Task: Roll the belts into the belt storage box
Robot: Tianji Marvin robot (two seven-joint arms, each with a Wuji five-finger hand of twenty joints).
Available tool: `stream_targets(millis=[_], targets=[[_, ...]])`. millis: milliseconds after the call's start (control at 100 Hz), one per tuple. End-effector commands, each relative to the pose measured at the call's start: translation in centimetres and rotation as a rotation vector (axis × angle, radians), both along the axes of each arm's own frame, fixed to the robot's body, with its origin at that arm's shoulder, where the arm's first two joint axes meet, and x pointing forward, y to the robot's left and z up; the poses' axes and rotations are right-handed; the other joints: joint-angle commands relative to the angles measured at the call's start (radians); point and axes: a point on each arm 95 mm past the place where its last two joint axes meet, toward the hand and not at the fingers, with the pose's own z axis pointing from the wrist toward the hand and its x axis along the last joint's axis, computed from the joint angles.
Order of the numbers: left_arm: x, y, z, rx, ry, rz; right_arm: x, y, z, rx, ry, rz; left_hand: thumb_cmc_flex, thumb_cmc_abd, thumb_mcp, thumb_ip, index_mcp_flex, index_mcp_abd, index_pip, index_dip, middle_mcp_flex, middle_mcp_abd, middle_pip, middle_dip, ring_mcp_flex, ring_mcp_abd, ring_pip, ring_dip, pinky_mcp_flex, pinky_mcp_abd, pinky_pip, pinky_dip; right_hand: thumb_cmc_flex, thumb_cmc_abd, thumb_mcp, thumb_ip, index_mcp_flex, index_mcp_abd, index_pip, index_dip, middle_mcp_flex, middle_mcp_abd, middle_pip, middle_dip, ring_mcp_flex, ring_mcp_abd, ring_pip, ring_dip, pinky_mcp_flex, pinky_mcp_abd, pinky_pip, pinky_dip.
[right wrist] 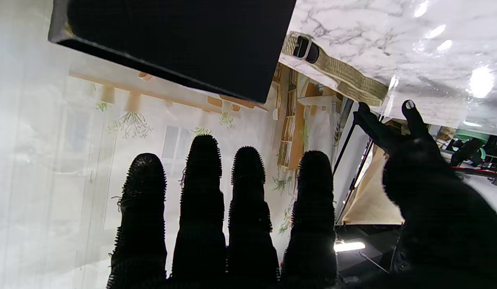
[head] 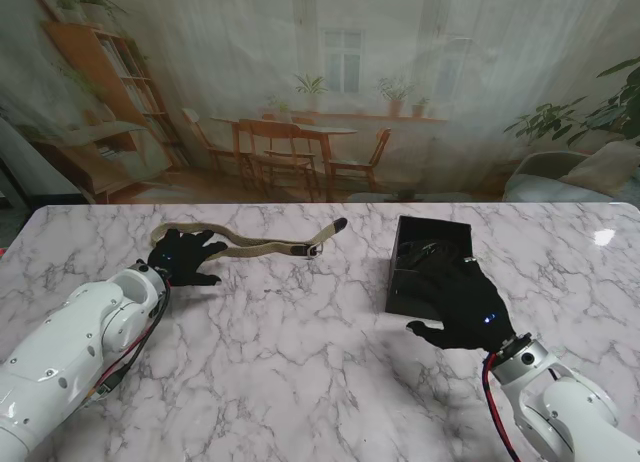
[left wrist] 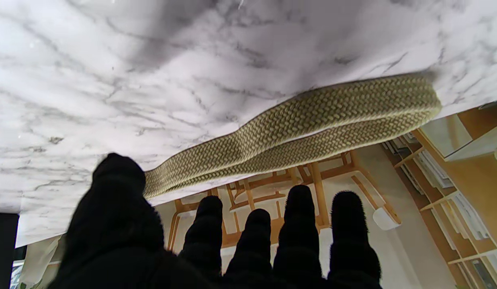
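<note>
My left hand (head: 181, 255) lies low over the marble worktop (head: 300, 382) near its far left corner, black-gloved fingers (left wrist: 298, 224) spread and holding nothing. The woven khaki belt (head: 250, 244) loops around the far side of that hand. In my left wrist view the belt (left wrist: 304, 128) is doubled over on the marble just past my fingertips, apart from them. From the loop the belt runs right along the far edge of the worktop, ending in a metal buckle (head: 314, 249) and a dark tip (head: 338, 224) about midway across.

The black belt storage box (head: 430, 265) sits right of centre, toward the far edge, open side up; something dark lies inside, but I cannot make out what. My right hand (head: 462, 307) hovers over the box's near right corner, fingers (right wrist: 202, 192) extended and apart, thumb out to the left, grasping nothing. In my right wrist view the box (right wrist: 172, 40) shows as a dark slab, with the buckle (right wrist: 302, 46) end of the belt beyond it on the marble.
</note>
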Motion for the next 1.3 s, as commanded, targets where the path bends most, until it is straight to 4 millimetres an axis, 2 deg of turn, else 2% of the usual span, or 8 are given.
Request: stream_targets(millis=[0,440,770,930,1000,1050,1100,1290], targets=[[0.4,0.4,-0.3,0.004,0.019,0.027,-0.6,0.1,-0.8,-0.016,0.028,-0.013,-0.036,-0.028,-0.016,0.005,-0.031,0.007,-0.016,-0.015,-0.064,0.021,-0.015,-0.008,-0.033,0.012,-0.02,-0.004,-0.022,-0.013,-0.033,0.013,0.027,0.03,-0.023,0.032,-0.003,0.033,-0.012,0.023,0.011,0.022,-0.016,0.008,-0.02,0.021,-0.042,0.0,-0.012,0.038,-0.019,-0.004],[1.8,1.2,-2.0,0.03,0.054,0.074,-0.5,-0.2,-1.7,-0.012,0.049,-0.047,-0.018,-0.089,0.005,0.008,-0.049,-0.004,-0.022,-0.03,-0.076,0.028,-0.001,0.008,-0.033,0.018,0.011,0.027,-0.012,-0.025,-0.004,0.049,0.029,0.033,-0.016,0.033,0.0,0.038,-0.006,0.032,0.004,0.026,-0.007,0.013,-0.025,0.022,-0.041,0.001,-0.016,0.038,-0.02,-0.001],[2.9,1.3,-3.2,0.022,0.08,0.123,-0.6,-0.2,-1.8,-0.016,0.047,-0.054,0.174,0.002,0.04,0.017,0.004,-0.093,0.035,0.002,-0.12,0.006,-0.008,0.006,-0.069,0.015,0.004,0.028,-0.032,-0.038,-0.011,0.055,0.03,0.034,-0.016,0.032,0.002,0.042,-0.006,0.034,-0.003,0.032,-0.002,0.014,-0.029,0.026,-0.04,0.001,-0.019,0.038,-0.019,0.0],[3.0,1.5,-3.5,0.025,0.078,0.134,-0.6,-0.2,-1.9,-0.02,0.049,-0.054,0.241,0.036,0.009,0.012,0.06,-0.107,0.161,0.111,-0.114,0.003,0.008,0.014,-0.066,0.012,0.013,0.031,-0.027,-0.043,0.004,0.066,0.029,0.035,-0.016,0.032,0.005,0.042,-0.004,0.036,-0.007,0.036,0.002,0.016,-0.031,0.027,-0.039,0.001,-0.02,0.038,-0.018,0.001],[3.1,1.6,-3.7,0.023,0.082,0.138,-0.5,-0.2,-1.9,-0.021,0.049,-0.054,0.281,0.018,0.017,0.015,0.082,-0.114,0.287,0.266,-0.11,-0.001,0.02,0.021,-0.068,0.009,0.016,0.032,-0.027,-0.05,0.011,0.066,0.029,0.036,-0.017,0.032,0.007,0.041,-0.004,0.037,-0.01,0.037,0.003,0.016,-0.032,0.026,-0.038,0.001,-0.021,0.038,-0.018,0.002],[3.1,1.6,-3.9,0.028,0.082,0.136,-0.5,-0.2,-1.9,-0.021,0.049,-0.055,0.316,-0.036,0.032,0.013,0.094,-0.128,0.417,0.434,-0.095,-0.003,0.037,0.031,-0.065,0.01,0.021,0.035,-0.023,-0.052,0.021,0.069,0.03,0.036,-0.018,0.032,0.008,0.042,-0.003,0.037,-0.01,0.037,0.004,0.017,-0.032,0.027,-0.038,0.001,-0.021,0.039,-0.017,0.002],[3.0,1.6,-4.0,0.03,0.088,0.136,-0.5,-0.3,-1.9,-0.021,0.049,-0.056,0.337,-0.058,0.038,0.012,0.112,-0.131,0.497,0.496,-0.083,0.0,0.053,0.044,-0.066,0.011,0.023,0.035,-0.024,-0.053,0.025,0.069,0.03,0.036,-0.018,0.032,0.008,0.043,-0.003,0.038,-0.012,0.038,0.005,0.017,-0.032,0.027,-0.037,0.001,-0.022,0.038,-0.017,0.002],[2.2,1.4,-4.1,0.045,0.118,0.127,-0.5,-0.5,-1.9,-0.02,0.045,-0.062,0.329,-0.08,0.04,0.015,0.207,-0.107,0.66,0.488,0.031,0.004,0.092,0.07,-0.033,0.0,0.026,0.029,-0.011,-0.047,0.042,0.069,0.031,0.037,-0.019,0.033,0.011,0.044,-0.003,0.04,-0.013,0.04,0.007,0.018,-0.035,0.028,-0.037,0.001,-0.023,0.039,-0.017,0.003]])
